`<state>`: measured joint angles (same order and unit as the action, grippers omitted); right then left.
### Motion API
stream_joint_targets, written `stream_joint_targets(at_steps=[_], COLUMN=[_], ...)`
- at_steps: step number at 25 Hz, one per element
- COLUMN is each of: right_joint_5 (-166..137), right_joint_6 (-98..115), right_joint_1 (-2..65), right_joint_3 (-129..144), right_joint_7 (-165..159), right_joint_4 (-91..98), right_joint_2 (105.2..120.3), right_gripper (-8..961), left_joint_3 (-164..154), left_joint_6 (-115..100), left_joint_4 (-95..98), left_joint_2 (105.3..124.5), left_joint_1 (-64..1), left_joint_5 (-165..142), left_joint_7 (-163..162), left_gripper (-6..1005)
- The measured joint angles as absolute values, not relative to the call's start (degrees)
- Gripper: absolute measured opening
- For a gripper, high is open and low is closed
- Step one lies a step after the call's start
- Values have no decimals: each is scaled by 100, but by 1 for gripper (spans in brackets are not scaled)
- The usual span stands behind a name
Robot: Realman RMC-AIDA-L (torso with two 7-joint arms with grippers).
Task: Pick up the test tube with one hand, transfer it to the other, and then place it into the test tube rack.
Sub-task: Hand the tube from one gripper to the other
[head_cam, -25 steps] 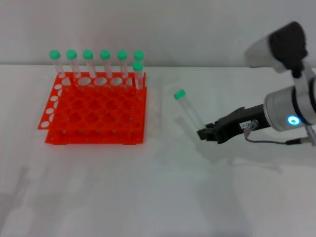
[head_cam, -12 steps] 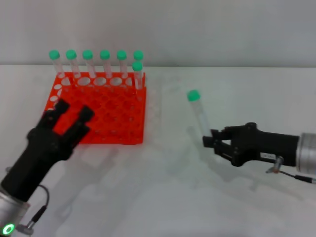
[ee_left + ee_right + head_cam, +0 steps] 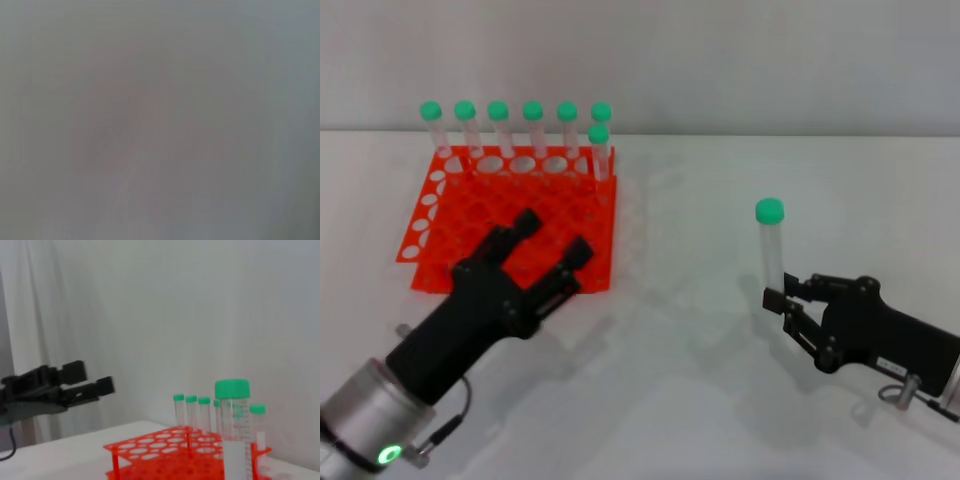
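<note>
My right gripper (image 3: 786,304) is shut on the lower part of the test tube (image 3: 772,250), a clear tube with a green cap, and holds it upright above the table at the right. The tube also fills the near side of the right wrist view (image 3: 234,440). My left gripper (image 3: 552,238) is open and empty, its two black fingers spread over the front edge of the orange-red test tube rack (image 3: 560,205). It also shows far off in the right wrist view (image 3: 92,379). The left wrist view shows only blank grey.
Several green-capped tubes (image 3: 533,128) stand in the rack's back row, one more (image 3: 599,150) just in front at its right end. They also show in the right wrist view (image 3: 197,412) behind the rack (image 3: 165,452). A white table (image 3: 680,400) lies between the arms.
My right gripper has moved right and nearer me, bringing the tube from tilted to upright. My left arm has come in from the lower left and reached forward over the rack's front.
</note>
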<state>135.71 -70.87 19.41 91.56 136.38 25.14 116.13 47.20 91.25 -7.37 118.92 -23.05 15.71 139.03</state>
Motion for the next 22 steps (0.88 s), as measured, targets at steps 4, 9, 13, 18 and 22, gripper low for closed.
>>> stream_joint_targets(at_steps=[4,9,13,18,22], right_joint_5=[13621,13714,13732,13712,13708], right_joint_6=[-7070,-7041,-7039,-7048,-7053], right_joint_1=[1936,1957,1956,1962,2031], right_joint_3=[9244,9311,9317,9403,9512], right_joint_7=[13955,14230,14269,14273,14275], right_joint_4=[2338,2192,2180,2173,2176], right_joint_2=[11617,11619,11619,11619,11619], right_gripper=[178,177,177,177,177], left_joint_3=[4719,4719,4715,4712,4711], left_joint_6=[8823,8565,8106,7506,7162], left_joint_4=[-754,-770,-1025,-1452,-1691], left_joint_2=[11892,11892,11915,11919,11927], left_joint_1=[-2628,-2993,-3136,-3220,-3293], left_joint_5=[1046,540,321,127,-13], left_joint_7=[13849,13727,13634,13646,13645], left_gripper=[882,882,882,882,882])
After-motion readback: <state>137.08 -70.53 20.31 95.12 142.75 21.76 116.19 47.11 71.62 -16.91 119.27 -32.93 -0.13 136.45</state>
